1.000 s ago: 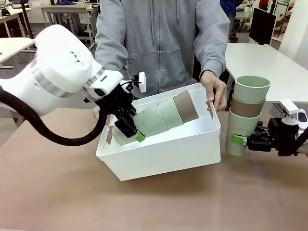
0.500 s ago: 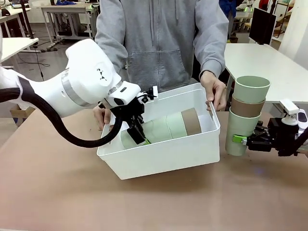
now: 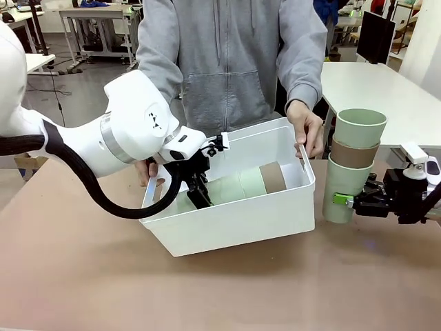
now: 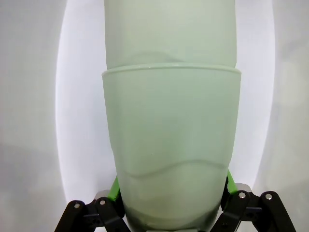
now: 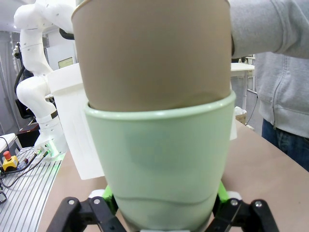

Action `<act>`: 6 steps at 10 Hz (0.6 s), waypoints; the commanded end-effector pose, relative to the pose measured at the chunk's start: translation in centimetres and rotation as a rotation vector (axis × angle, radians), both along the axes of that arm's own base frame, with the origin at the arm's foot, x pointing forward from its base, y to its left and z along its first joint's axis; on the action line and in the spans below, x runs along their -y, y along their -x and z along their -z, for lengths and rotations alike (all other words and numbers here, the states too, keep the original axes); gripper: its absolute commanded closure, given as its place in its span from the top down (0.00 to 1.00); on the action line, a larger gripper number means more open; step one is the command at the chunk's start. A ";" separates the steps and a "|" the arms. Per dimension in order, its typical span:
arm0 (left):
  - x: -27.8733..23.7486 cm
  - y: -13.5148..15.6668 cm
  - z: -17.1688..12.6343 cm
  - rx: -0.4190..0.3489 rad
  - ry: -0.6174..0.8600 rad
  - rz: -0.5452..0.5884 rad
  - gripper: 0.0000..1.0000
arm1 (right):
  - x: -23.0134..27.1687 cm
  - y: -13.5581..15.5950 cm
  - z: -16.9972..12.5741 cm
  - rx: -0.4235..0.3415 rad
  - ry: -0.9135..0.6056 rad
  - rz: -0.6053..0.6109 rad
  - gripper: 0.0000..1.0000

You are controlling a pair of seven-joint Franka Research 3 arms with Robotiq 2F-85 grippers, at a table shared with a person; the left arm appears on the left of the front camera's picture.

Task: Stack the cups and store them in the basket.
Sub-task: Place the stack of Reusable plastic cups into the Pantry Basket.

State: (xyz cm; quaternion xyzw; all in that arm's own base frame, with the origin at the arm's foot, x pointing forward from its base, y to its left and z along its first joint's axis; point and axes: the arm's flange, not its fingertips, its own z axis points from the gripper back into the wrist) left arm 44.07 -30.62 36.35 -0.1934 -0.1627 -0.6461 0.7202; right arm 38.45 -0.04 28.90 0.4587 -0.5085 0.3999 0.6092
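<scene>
Inside the basket, the down-angled left gripper pinches a lying cup stack; the level right gripper pinches an upright stack.

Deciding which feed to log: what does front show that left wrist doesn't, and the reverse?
Front adds: a person's hand on the basket rim, the tan cup ending the lying stack, the right tool holding an upright stack. Left wrist adds: green pads pressed on both sides of the bottom mint cup. Both: left tool shut on the lying stack.
</scene>
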 end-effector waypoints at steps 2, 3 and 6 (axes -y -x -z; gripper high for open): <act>0.8 0.3 0.7 0.001 0.004 -0.017 0.85 | -0.1 -0.1 -0.4 0.015 0.000 0.000 0.86; 0.9 0.3 0.9 0.000 0.007 -0.015 0.85 | -0.1 -0.1 -0.4 0.015 0.000 0.000 0.86; 0.7 0.3 0.5 0.002 0.025 -0.004 1.00 | -0.1 -0.1 -0.4 0.015 0.000 0.000 0.86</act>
